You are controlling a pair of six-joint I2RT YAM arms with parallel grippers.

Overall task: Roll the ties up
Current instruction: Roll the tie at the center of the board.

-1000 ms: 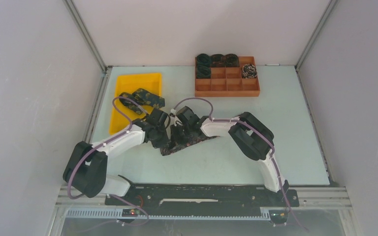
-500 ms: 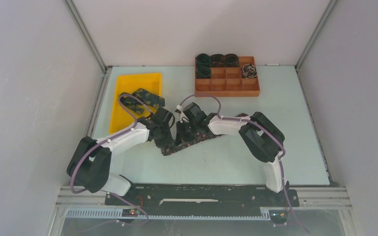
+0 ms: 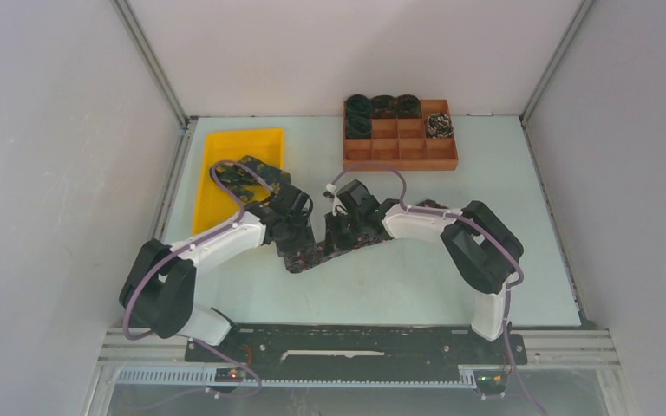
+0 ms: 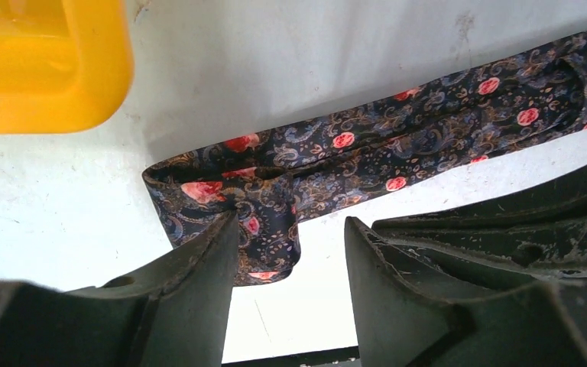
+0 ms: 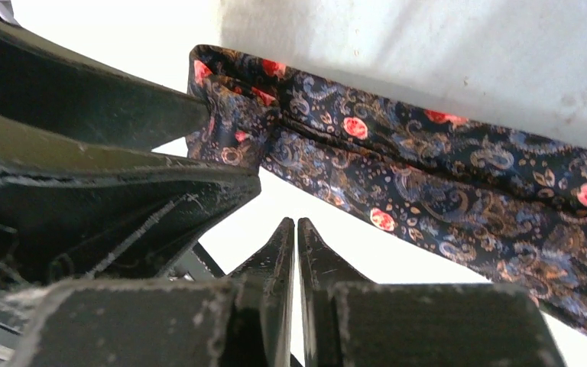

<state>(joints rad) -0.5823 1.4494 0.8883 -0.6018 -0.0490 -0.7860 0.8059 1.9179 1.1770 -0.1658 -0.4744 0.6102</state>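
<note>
**Item:** tie [image 3: 309, 257], one, flat at the centre of the bench [image 3: 416, 286], running 8 to 2 o'clock.
**Look:** dark cloth, red roses, pale paisley. The 8 o'clock end is folded over once.
**Step:** starting the roll.
**Left tool** [image 4: 290, 229]: spread, straddling the fold, gripping nothing.
**Right tool** [image 5: 296, 229]: pressed together, empty, beside the band.
**Next, likely:** pinch the fold and turn it over tightly.

Tie [image 3: 310, 257] lies on table [image 3: 416, 290], tray [image 3: 225, 152] left, box [image 3: 399, 165] behind.
</note>
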